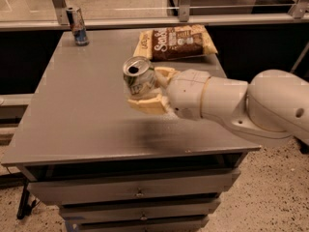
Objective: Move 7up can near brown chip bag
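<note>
The 7up can (138, 78), white-silver with green markings and an open silver top, is held between my cream-coloured fingers, lifted above the grey table (82, 115). My gripper (147, 88) is shut on the can, above the middle of the table, with the white arm reaching in from the right. The brown chip bag (175, 42) lies flat at the table's far edge, just behind and right of the can, a short gap away.
A slim silver-blue-red can (77, 25) stands upright at the table's far left corner. A metal rail with glass panels (183, 13) runs behind the table. Drawers (140, 192) sit below the tabletop's front edge.
</note>
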`<control>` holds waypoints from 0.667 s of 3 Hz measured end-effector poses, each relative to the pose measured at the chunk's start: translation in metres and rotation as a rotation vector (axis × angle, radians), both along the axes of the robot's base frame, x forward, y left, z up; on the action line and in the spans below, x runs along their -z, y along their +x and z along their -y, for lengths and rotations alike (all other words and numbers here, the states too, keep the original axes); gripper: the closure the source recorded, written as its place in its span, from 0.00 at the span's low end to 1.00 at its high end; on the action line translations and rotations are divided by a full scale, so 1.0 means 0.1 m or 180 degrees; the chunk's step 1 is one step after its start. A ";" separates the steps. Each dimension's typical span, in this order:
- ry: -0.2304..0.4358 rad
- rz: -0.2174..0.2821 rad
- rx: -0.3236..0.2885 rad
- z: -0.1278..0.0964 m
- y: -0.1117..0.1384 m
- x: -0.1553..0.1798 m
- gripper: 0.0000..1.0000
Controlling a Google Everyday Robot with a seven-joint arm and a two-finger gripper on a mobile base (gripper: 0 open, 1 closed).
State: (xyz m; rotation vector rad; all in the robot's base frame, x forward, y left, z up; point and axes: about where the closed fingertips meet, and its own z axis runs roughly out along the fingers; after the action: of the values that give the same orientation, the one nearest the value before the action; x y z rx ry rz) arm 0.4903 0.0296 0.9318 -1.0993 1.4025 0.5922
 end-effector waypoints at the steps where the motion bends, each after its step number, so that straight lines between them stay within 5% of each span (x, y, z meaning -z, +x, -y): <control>1: -0.0091 0.0138 0.0446 0.63 0.34 -0.16 1.00; 2: -0.0039 0.0207 0.0797 1.14 0.67 -0.21 1.00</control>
State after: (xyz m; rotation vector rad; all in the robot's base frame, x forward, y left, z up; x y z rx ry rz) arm 0.5571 -0.0845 0.9525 -0.9259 1.4608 0.3650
